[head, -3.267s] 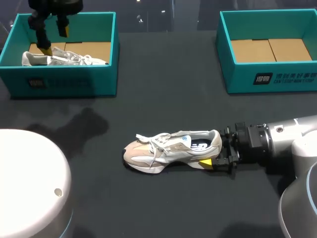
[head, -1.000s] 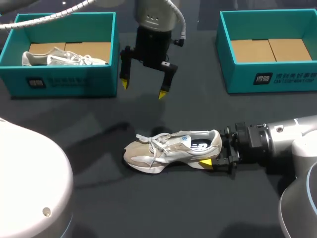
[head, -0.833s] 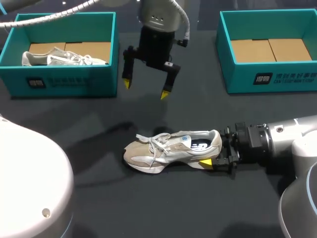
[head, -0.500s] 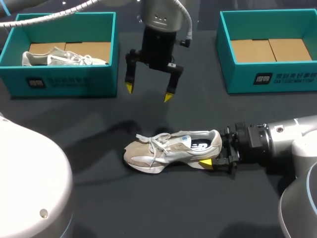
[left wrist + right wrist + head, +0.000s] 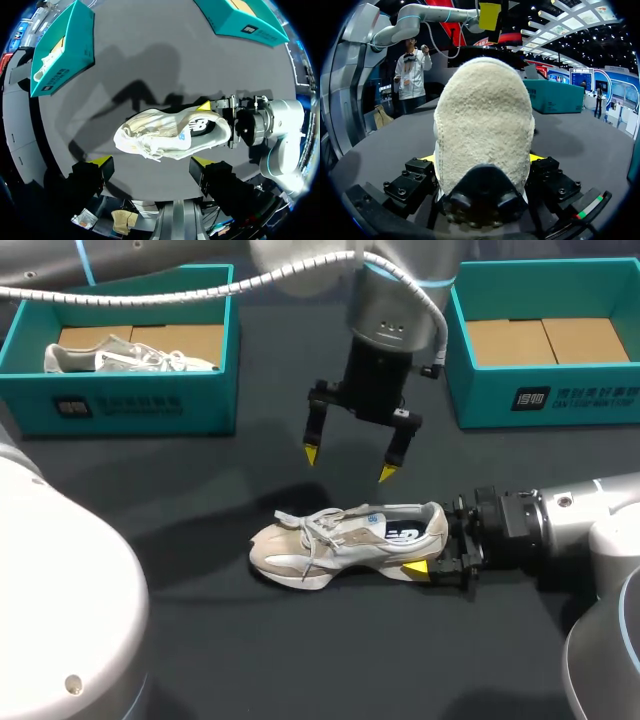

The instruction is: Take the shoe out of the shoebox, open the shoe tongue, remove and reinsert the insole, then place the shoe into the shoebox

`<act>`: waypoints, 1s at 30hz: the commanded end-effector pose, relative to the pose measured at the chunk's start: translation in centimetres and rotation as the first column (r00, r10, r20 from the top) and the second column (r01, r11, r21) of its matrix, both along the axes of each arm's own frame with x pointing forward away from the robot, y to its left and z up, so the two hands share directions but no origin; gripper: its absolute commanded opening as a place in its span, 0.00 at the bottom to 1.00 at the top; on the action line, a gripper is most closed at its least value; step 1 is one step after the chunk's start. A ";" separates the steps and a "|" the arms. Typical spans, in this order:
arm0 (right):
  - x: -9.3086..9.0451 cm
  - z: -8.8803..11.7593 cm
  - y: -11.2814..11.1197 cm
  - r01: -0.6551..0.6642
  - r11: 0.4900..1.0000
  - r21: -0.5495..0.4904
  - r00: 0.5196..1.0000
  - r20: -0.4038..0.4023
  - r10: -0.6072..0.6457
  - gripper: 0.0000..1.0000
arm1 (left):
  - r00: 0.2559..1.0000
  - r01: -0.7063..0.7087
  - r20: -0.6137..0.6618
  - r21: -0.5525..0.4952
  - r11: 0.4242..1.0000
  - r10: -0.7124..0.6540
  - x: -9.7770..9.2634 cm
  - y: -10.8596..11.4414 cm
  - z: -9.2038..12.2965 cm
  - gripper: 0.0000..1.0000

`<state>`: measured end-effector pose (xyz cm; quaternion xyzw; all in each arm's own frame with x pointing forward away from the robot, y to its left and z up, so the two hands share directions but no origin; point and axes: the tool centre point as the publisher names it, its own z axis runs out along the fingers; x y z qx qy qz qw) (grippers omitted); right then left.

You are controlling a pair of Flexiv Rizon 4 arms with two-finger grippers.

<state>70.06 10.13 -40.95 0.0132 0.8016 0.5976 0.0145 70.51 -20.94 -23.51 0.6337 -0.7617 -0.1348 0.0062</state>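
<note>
A beige and white shoe [image 5: 345,540] lies on its sole in the middle of the dark table, toe to the left. My right gripper [image 5: 432,562] comes in from the right and is shut on the shoe's heel [image 5: 482,130], with a finger on each side of it. My left gripper [image 5: 348,464] hangs open just above and behind the shoe, fingers pointing down. In the left wrist view the shoe [image 5: 170,137] lies ahead of the left gripper [image 5: 150,161], between its spread yellow tips but apart from them. The shoe's opening shows a dark insole [image 5: 405,535].
A teal shoebox [image 5: 150,405] at the back left holds a second white shoe [image 5: 125,355]. Another teal shoebox [image 5: 545,400] at the back right shows only its cardboard bottom. My left arm crosses over the table's back from the left.
My left gripper has swung from near the left shoebox to the right and down, to just above the shoe. It stayed open. The right gripper and the shoe have not moved.
</note>
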 end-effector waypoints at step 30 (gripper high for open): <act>-0.1 0.2 -0.1 0.001 1.000 -0.004 1.000 -0.001 -0.001 0.00 | 0.993 -0.106 -0.039 0.149 0.983 0.113 -3.1 -3.5 -7.0 0.91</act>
